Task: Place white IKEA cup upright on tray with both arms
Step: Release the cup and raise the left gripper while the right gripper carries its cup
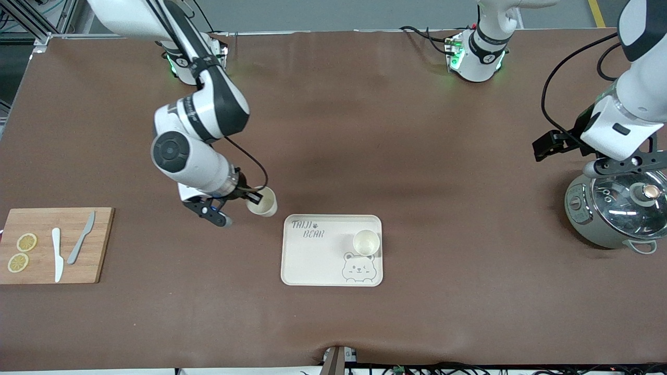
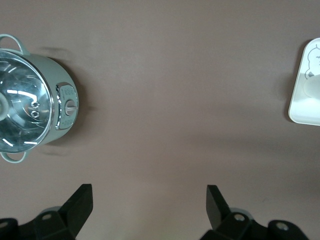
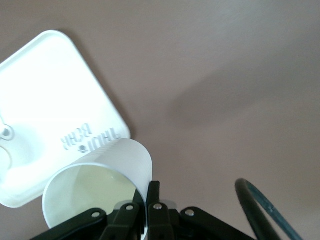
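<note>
Gripping a white cup [image 1: 262, 201] by its rim, the right hand [image 1: 245, 200] is hanging just off the tray's [image 1: 312, 260] corner at the right arm's end, with the cup's mouth facing up. The right wrist view is showing the fingers [image 3: 152, 202] pinched together on the cup wall, one inside and one outside, and the tray's lettered corner lying just past the cup. A second white cup [image 1: 366, 242] is already standing upright on the tray, above the bear drawing. The relation that matters: the tray is lying beside the held cup, toward the left arm's end and a little nearer the front camera, so the carry looks short, and the bare lettered part of the tray is closest. The left hand [image 2: 150, 205] is waiting with its fingers spread wide and holding nothing, over the counter [image 1: 417, 156] by the lidded pot [image 1: 617, 213], well apart from the tray. The right arm is clearly the nearer one
</note>
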